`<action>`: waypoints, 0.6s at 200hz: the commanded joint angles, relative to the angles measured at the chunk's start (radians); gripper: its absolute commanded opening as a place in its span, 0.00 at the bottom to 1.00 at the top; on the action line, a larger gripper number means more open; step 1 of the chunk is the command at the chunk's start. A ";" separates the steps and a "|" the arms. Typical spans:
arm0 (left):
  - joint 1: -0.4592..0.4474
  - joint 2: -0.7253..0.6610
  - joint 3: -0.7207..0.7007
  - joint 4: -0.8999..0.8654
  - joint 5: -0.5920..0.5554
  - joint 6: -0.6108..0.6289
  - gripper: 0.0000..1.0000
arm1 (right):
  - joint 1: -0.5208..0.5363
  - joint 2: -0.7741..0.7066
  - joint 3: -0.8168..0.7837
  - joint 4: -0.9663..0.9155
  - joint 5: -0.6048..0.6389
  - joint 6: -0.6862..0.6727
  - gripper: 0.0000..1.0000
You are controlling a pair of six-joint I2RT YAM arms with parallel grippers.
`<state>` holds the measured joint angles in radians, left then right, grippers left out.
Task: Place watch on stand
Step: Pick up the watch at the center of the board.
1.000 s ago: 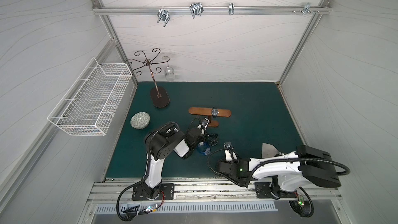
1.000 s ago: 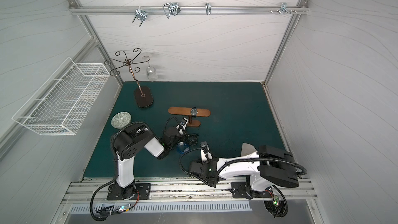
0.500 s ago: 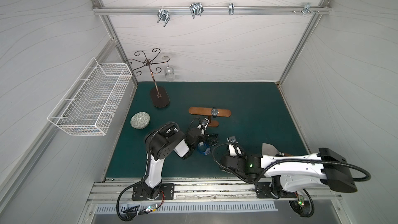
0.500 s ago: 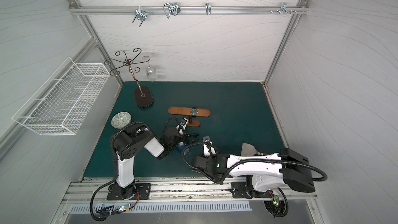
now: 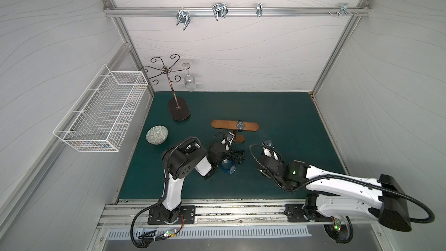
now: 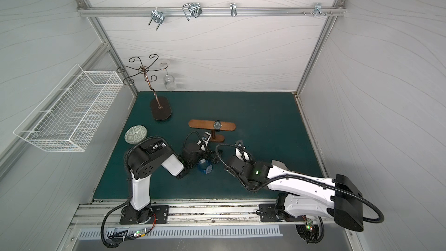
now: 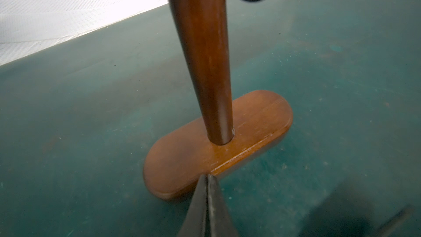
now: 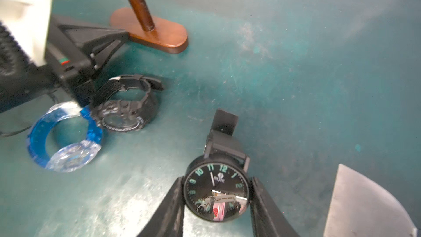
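The brown wooden stand (image 5: 235,126) (image 6: 212,125) stands mid-mat, with one dark watch (image 5: 240,125) over its crossbar. My right gripper (image 8: 216,192) is shut on a black watch (image 8: 215,185) with green numerals, one finger on each side of its round case and the strap pointing ahead toward the stand's base (image 8: 159,35). How high it hangs over the mat I cannot tell. My left gripper (image 7: 207,178) is shut on nothing, its tips against the near edge of the oval base (image 7: 250,128). In a top view it lies low beside the post (image 5: 230,139).
A chunky black watch (image 8: 127,110) and a clear blue watch (image 8: 66,142) lie on the mat beside the left arm. A grey metal plate (image 8: 364,201) is close to the right gripper. A tall dark rack (image 5: 177,102), patterned bowl (image 5: 156,135) and wire basket (image 5: 101,109) stand to the left.
My right arm has stretched out and carried its gripper forward and slightly right, toward the stand. The left arm has not moved.
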<state>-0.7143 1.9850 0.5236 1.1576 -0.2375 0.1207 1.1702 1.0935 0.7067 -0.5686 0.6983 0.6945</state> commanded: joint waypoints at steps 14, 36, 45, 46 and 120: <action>-0.002 0.006 -0.016 0.009 -0.011 0.017 0.07 | -0.067 -0.019 0.065 0.011 -0.047 -0.137 0.36; -0.002 0.003 -0.018 0.007 -0.010 0.015 0.07 | -0.102 -0.020 0.078 0.031 -0.065 -0.181 0.36; -0.003 0.000 -0.017 0.007 -0.009 0.016 0.07 | -0.121 -0.020 0.083 0.037 -0.076 -0.197 0.36; -0.003 0.000 -0.017 0.007 -0.009 0.015 0.07 | -0.124 -0.020 0.084 0.037 -0.076 -0.199 0.36; -0.003 -0.008 -0.017 0.002 -0.003 0.020 0.07 | -0.290 -0.006 0.125 0.092 -0.170 -0.321 0.36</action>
<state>-0.7143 1.9846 0.5213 1.1599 -0.2363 0.1207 0.9207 1.0897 0.8028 -0.5133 0.5671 0.4381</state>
